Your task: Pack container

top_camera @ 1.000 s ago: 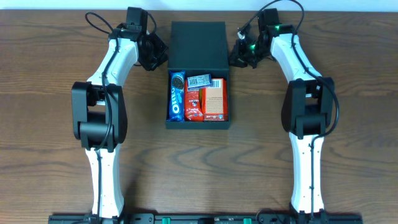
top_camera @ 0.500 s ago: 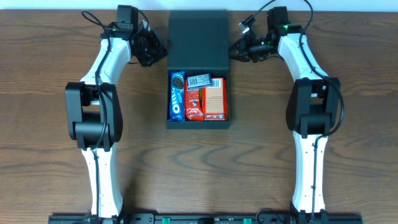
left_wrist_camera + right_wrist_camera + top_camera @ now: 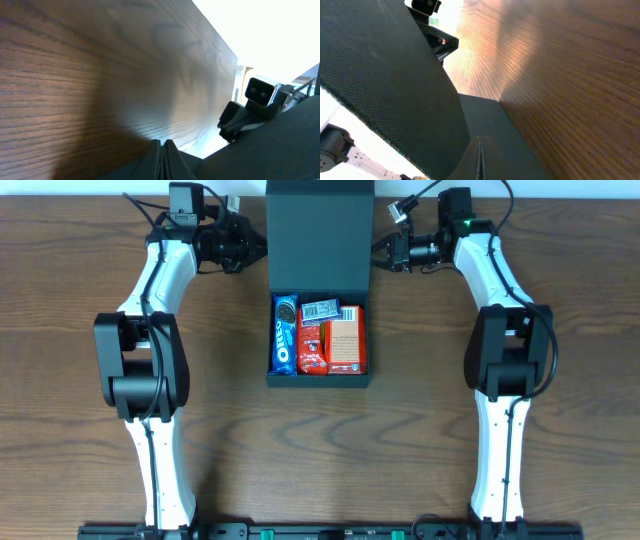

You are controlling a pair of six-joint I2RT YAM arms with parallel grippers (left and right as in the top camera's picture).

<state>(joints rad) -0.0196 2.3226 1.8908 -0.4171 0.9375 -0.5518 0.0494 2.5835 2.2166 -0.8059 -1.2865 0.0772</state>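
The black container sits open at the table's middle, holding a blue Oreo packet, a red packet, an orange carton and a silver packet. Its flap lid is tilted up at the far side. My left gripper is shut, at the lid's left edge. My right gripper is shut, at the lid's right edge. In the left wrist view the shut fingers lie beside the black lid. In the right wrist view the shut fingers sit under the lid.
The wooden table lies around the box. Its far edge is just behind both grippers and the lid's free end.
Both grippers have moved toward the table's far edge and upward. The lid has risen off the table and looks larger from overhead.
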